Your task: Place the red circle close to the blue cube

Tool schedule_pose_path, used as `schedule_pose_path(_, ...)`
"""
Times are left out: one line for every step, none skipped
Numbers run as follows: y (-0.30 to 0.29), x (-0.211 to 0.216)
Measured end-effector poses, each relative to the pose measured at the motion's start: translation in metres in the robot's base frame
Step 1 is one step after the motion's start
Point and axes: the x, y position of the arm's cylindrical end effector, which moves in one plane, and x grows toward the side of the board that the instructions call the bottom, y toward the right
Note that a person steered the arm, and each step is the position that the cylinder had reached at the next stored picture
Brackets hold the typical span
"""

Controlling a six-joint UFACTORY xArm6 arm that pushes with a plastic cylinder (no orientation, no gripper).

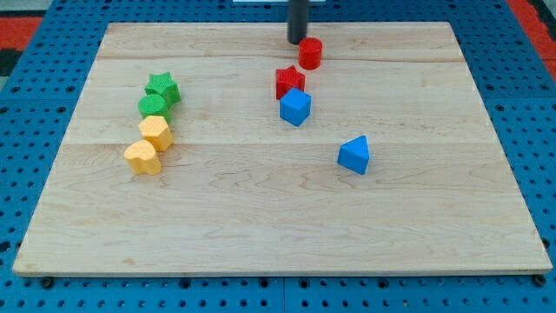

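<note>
Dark and upright, our rod ends in my tip [298,41], touching the upper left of the red circle [310,53] near the wooden tabletop's [261,217] top edge; we carry no claw, so none shows. Below sit a red star [289,82], then the blue cube [295,107].
</note>
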Motion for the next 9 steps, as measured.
schedule_pose_path(0.025,0.007)
schedule_pose_path(0.040,0.028)
schedule_pose_path(0.048,0.051)
schedule_pose_path(0.064,0.053)
schedule_pose_path(0.065,0.062)
schedule_pose_path(0.086,0.062)
schedule_pose_path(0.087,0.063)
schedule_pose_path(0.087,0.071)
schedule_pose_path(0.077,0.086)
